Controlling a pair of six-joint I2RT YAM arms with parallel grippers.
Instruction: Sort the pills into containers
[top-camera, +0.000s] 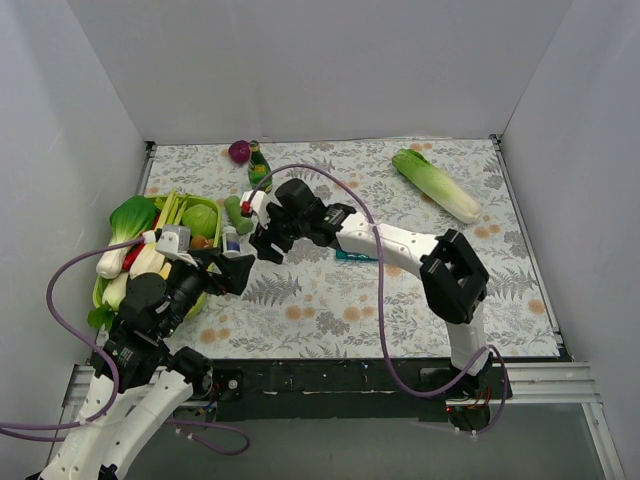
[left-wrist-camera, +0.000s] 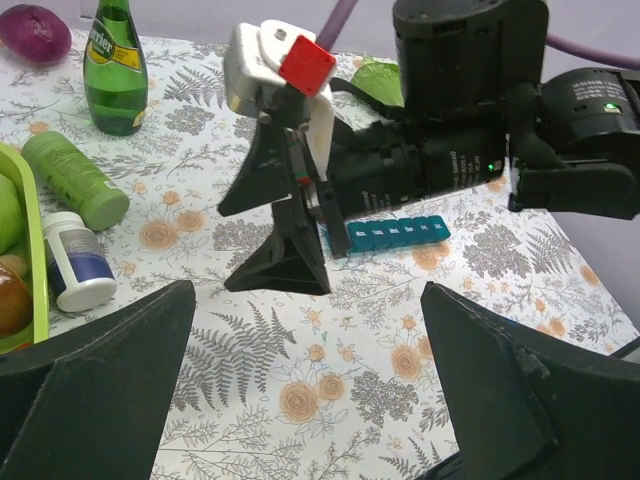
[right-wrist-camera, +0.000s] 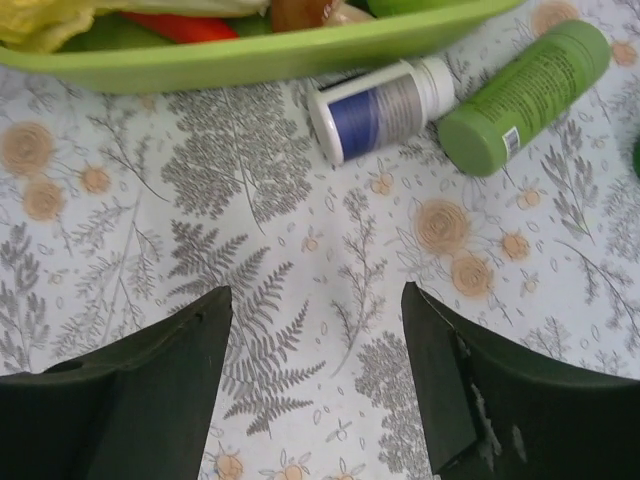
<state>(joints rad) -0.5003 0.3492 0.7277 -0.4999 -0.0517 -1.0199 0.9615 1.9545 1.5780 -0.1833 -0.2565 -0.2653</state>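
Over the flower-and-fern printed tablecloth (right-wrist-camera: 300, 200), the right gripper (right-wrist-camera: 316, 300) is hovering with its fingers standing apart and nothing between them. It is facing a small white plastic pill bottle with a blue label (right-wrist-camera: 375, 108), which is lying on its side just beside a long lime-green plastic tray of vegetables (right-wrist-camera: 260, 55). A green plastic cylinder (right-wrist-camera: 525, 95) is lying almost touching the bottle's capped end. The likely step is taking up that bottle. To do it well, the gripper should be coming down across the bottle's middle, with the fingers squared to its round sides and kept clear of the tray rim and the cylinder. The left gripper (left-wrist-camera: 308, 300) is waiting spread wide and holding nothing. The long narrow teal-blue plastic pill box (left-wrist-camera: 395, 233) is lying flat on the cloth near mid-table, partly hidden under the right arm. Its long axis is running roughly left to right across the table, with its row of lids facing upward.
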